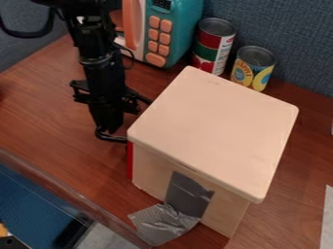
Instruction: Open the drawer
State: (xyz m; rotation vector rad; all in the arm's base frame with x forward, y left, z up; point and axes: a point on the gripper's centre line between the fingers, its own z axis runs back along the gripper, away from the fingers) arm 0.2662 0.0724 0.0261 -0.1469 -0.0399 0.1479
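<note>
Gripper (112, 130) hung beside the red drawer front (129, 161), its jaws' spread unclear; you needed a straight, gentle pull toward ten o'clock.

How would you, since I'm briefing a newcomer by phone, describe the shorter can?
Find the teal toy microwave beyond the wooden box. To its right stands the taller can, red and green. Next comes the shorter can, set apart by its yellow and blue label.
</note>
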